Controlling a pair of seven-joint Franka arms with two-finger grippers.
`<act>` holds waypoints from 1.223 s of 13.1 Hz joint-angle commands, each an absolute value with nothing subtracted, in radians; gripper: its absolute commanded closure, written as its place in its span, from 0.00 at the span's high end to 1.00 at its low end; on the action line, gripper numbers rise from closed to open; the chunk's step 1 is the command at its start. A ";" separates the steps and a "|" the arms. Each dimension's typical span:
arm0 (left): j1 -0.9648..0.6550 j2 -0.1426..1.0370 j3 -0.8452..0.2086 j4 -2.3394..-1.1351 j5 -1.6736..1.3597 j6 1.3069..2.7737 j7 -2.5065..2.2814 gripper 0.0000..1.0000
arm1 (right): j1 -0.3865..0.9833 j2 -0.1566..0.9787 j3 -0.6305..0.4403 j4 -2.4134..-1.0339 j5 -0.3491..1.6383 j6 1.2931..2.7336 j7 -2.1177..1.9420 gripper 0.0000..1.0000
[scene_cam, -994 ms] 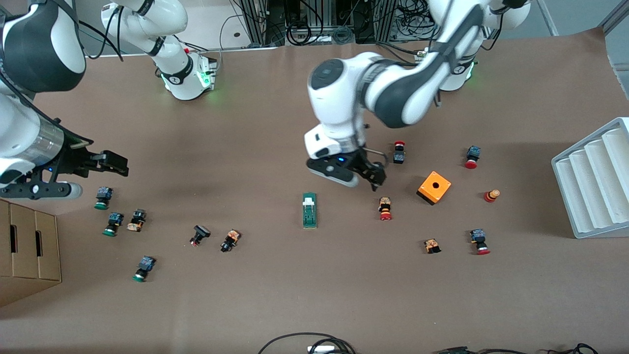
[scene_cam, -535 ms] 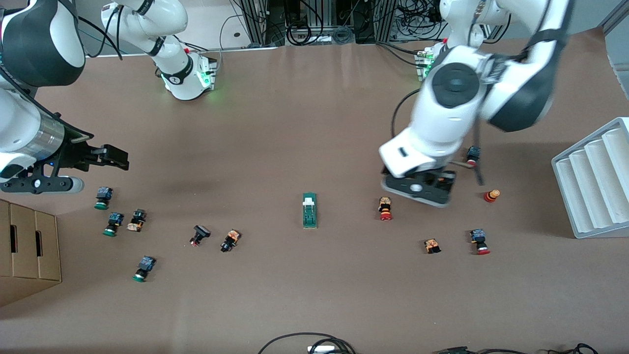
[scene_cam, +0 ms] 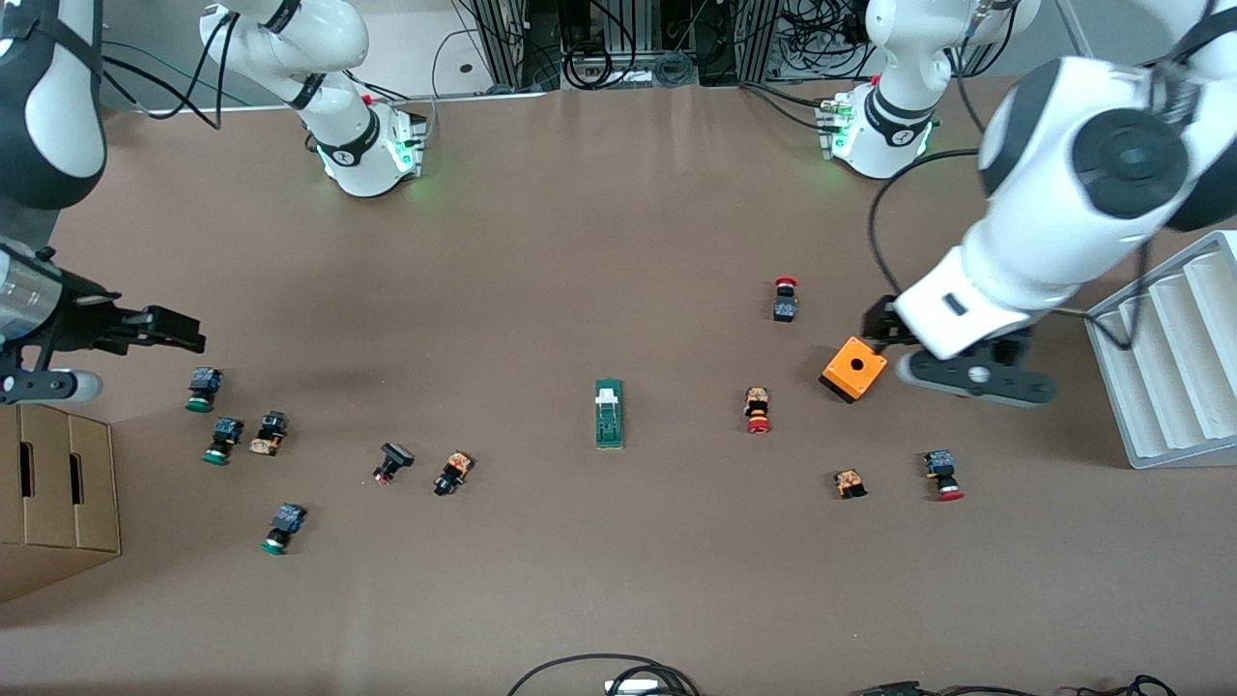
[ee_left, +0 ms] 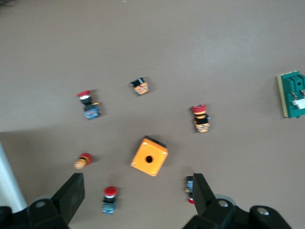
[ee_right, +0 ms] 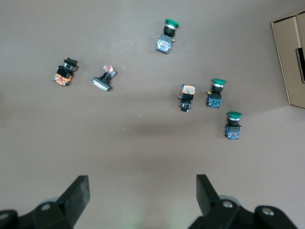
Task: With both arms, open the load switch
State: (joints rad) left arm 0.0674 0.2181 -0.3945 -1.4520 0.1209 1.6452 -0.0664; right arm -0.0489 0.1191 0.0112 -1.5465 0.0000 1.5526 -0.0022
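The load switch [scene_cam: 609,414], a narrow green block with a white slider at its end nearer the arms' bases, lies flat at the table's middle. It also shows at the edge of the left wrist view [ee_left: 293,94]. My left gripper [scene_cam: 971,372] hangs high over the table beside the orange box, toward the left arm's end. In its wrist view this gripper [ee_left: 137,187] is open and holds nothing. My right gripper [scene_cam: 179,333] hovers over the right arm's end of the table, above the green push-buttons, open and empty [ee_right: 143,187]. Both are well apart from the switch.
An orange box with a hole [scene_cam: 854,368] and several red push-buttons [scene_cam: 758,410] lie toward the left arm's end. Several green push-buttons [scene_cam: 201,389] lie toward the right arm's end. A cardboard box [scene_cam: 48,493] and a white ribbed rack [scene_cam: 1169,358] stand at the table's ends.
The left arm has swung away from beside the load switch toward its own end of the table, past the orange box. The right gripper has drawn back slightly toward the table's edge.
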 commanded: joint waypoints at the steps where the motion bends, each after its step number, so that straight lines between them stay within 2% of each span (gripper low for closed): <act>1: 0.006 0.106 -0.205 -1.540 0.048 1.634 0.059 1.00 | -0.064 0.109 0.014 -1.545 0.012 1.563 -0.006 1.00; 3: -0.029 0.071 -0.083 -1.590 -0.001 1.641 0.138 1.00 | -0.060 0.112 0.018 -1.545 0.011 1.565 -0.008 1.00; 6: -0.034 -0.046 -0.048 -1.770 0.002 1.750 0.132 1.00 | -0.006 0.126 0.028 -1.546 0.003 1.555 -0.009 1.00; 8: -0.037 -0.051 -0.020 -1.778 0.002 1.759 0.129 1.00 | -0.001 0.138 0.029 -1.554 0.003 1.569 -0.005 1.00; 12: -0.037 -0.035 -0.021 -1.755 0.014 1.746 0.133 1.00 | -0.006 0.078 0.017 -1.562 0.012 1.589 0.009 1.00; 16: -0.037 -0.031 -0.023 -1.750 0.014 1.738 0.132 1.00 | -0.006 0.075 0.018 -1.555 0.011 1.572 0.015 1.00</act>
